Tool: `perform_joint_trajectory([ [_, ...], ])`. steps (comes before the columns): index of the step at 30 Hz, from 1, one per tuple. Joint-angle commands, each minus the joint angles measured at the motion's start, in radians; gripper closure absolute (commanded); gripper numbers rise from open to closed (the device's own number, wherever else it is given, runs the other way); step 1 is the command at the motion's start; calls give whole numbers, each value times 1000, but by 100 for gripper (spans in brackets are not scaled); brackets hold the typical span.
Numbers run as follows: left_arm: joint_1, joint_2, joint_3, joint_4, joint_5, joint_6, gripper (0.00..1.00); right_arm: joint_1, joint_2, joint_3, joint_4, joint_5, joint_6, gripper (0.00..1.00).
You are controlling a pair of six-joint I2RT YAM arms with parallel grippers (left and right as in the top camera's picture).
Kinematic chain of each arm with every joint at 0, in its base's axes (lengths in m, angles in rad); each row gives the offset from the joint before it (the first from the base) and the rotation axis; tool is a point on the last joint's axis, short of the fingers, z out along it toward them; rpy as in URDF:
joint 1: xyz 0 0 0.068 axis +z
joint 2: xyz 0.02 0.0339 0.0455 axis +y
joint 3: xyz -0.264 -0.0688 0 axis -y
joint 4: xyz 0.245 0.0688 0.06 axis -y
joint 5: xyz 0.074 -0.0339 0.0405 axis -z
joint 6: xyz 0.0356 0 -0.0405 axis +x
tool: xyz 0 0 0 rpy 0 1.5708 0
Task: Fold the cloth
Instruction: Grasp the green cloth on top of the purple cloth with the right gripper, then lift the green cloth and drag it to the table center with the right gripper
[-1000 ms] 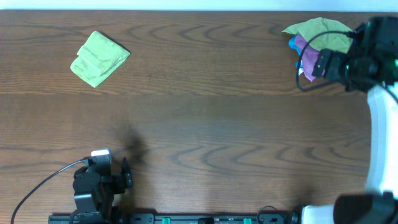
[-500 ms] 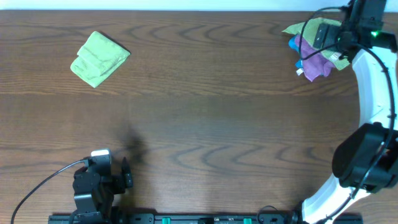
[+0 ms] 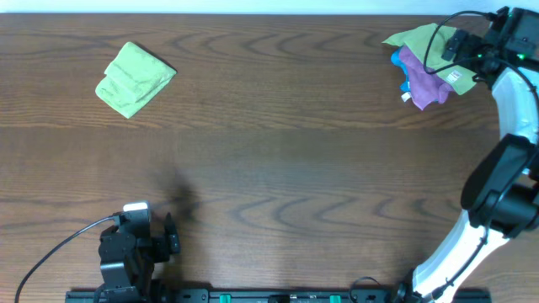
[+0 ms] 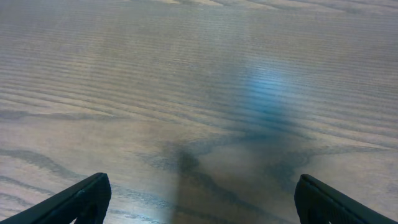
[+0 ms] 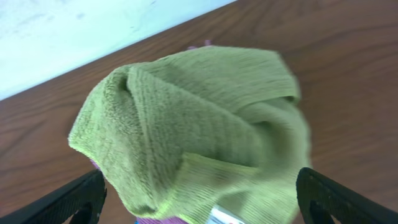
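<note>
A crumpled green cloth point(image 3: 429, 44) lies at the table's far right corner on top of a purple cloth point(image 3: 423, 82) with a bit of blue beside it. In the right wrist view the green cloth point(image 5: 199, 124) fills the middle, bunched up. My right gripper point(image 3: 461, 52) hangs over this pile with its fingers point(image 5: 199, 199) wide open, one on each side of the cloth, holding nothing. A folded green cloth point(image 3: 135, 78) lies at the far left. My left gripper point(image 3: 168, 236) is open and empty near the front edge, over bare wood point(image 4: 199, 199).
The wooden table point(image 3: 278, 160) runs under everything. A white wall edge point(image 5: 74, 37) shows behind the pile. A black cable point(image 3: 50, 252) trails from the left arm at the front left.
My right arm has swung from the side of the pile to its far right edge, so the purple cloth shows again. The cloths and the left arm have not moved.
</note>
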Motion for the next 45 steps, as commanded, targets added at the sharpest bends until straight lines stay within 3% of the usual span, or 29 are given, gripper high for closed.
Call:
perform_joint_trajectory([
  [1, 6, -6, -7, -61, -17, 11, 5, -1, 43, 16, 15, -80, 60, 5],
  [5, 6, -6, -7, -61, -17, 11, 4, 0, 83, 16, 25, -92, 71, 11],
  [14, 6, -6, -7, -61, -17, 11, 5, 0, 66, 24, 51, -109, 67, 81],
  [17, 6, -6, -7, -61, -17, 11, 4, 3, 35, 24, 51, -134, 56, 97],
  [22, 6, -6, -7, -61, -17, 11, 5, 18, -75, 24, 23, -140, 7, 99],
  [32, 6, -6, -7, -61, -17, 11, 4, 81, -328, 24, -202, -139, -94, 99],
  [45, 6, -6, -7, -61, -17, 11, 5, 284, -611, 24, -595, -134, -145, 99],
])
